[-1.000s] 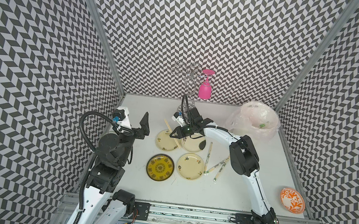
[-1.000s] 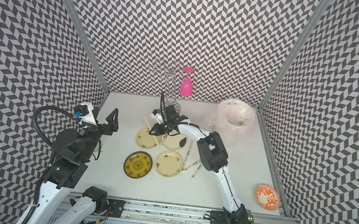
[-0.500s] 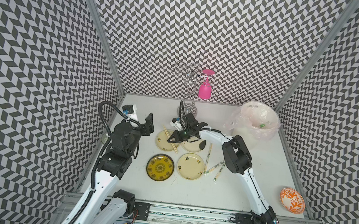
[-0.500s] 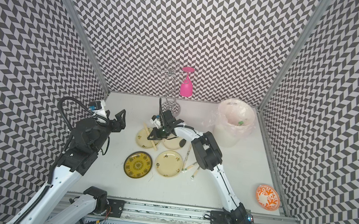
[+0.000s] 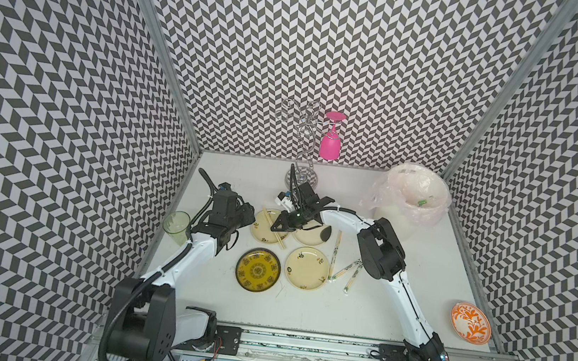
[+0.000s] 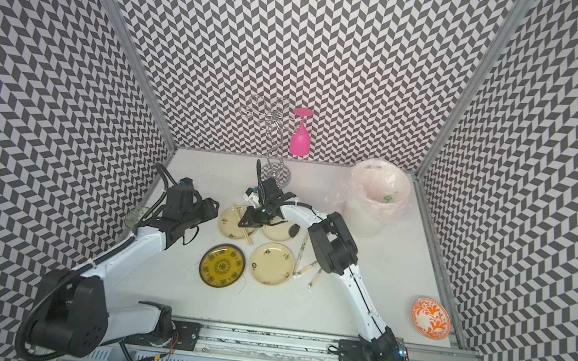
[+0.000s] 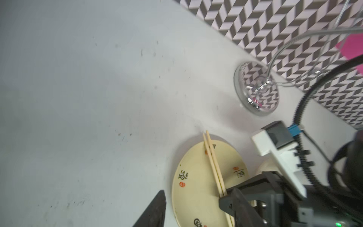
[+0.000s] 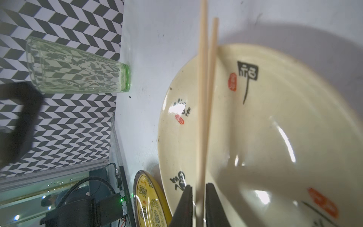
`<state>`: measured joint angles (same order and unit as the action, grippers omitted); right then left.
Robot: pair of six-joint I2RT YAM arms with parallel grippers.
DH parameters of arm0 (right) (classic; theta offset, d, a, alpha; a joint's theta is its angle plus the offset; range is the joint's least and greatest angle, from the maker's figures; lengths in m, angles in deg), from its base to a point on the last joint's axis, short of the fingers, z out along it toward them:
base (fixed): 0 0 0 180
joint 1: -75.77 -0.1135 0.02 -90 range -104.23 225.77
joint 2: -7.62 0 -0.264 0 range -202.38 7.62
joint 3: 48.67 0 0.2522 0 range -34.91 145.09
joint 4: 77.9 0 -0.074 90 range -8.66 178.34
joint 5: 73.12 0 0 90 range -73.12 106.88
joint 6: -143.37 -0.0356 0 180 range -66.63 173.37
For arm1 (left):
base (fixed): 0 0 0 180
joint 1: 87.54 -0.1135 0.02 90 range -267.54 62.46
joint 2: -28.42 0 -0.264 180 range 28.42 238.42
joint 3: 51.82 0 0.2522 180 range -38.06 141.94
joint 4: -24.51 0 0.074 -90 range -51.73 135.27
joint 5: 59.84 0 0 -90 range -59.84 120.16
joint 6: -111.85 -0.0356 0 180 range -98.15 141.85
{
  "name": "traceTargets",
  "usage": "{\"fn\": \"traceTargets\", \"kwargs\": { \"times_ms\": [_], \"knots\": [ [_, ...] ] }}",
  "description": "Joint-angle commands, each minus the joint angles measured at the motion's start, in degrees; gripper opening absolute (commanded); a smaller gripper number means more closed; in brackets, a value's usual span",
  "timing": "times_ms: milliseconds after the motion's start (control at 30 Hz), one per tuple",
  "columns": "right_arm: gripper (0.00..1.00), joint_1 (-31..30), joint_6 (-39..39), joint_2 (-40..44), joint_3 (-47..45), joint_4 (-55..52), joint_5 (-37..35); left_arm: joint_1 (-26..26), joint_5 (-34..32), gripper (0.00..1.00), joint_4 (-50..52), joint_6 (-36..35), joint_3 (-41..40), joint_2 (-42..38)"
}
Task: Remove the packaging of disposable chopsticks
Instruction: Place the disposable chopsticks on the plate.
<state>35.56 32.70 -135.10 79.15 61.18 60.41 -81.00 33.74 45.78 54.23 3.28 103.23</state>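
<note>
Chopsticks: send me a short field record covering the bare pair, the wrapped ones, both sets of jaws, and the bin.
bare pair: chopsticks lying across a cream plate, no wrapper on them
right gripper: jaws close on either side of the sticks; grip unclear
left gripper: beside that plate; nothing seen in its jaws, opening unclear
wrapped pairs: three, lying on the table
bin: bag-lined, green scrap inside

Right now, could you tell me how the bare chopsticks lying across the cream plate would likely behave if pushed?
The chopsticks look thin and wooden, so probably stiff and light. The plate is glossy, so they may slide. Their ends overhang its rim, so a push could tip them off.
</note>
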Motion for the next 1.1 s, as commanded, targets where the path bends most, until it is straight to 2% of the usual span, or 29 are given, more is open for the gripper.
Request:
{"fn": "traceTargets", "kwargs": {
  "times_ms": [0, 167, 500, 600, 867, 1067],
  "knots": [
    [0.18, 0.15, -0.58, -0.89, 1.60, -0.30, -1.38, -1.00, 5.77, 0.49, -2.24, 3.97, 1.33, 4.16],
    [0.19, 0.17, -0.98, -1.07, 1.93, -0.62, -1.95, -1.10, 6.82, 0.46, -3.52, 4.78, 0.48, 6.93],
    [0.32, 0.14, -1.65, -0.39, 1.97, -0.09, -2.63, -1.08, 7.43, 0.45, -4.28, 4.82, -0.21, 6.80],
    [0.33, 0.17, -1.66, 0.47, 1.96, -0.18, -3.13, -1.05, 7.44, 0.45, -4.47, 4.71, -0.19, 6.36],
    [0.42, 0.20, -0.65, 4.47, 2.90, -2.17, -7.48, -1.03, 6.60, 0.46, -3.93, 4.40, -0.12, 4.44],
    [0.43, 0.15, 0.71, 6.75, 4.33, -5.09, -10.57, -1.10, 4.90, 0.46, -2.71, 3.85, 0.51, 2.27]
  ]
}}
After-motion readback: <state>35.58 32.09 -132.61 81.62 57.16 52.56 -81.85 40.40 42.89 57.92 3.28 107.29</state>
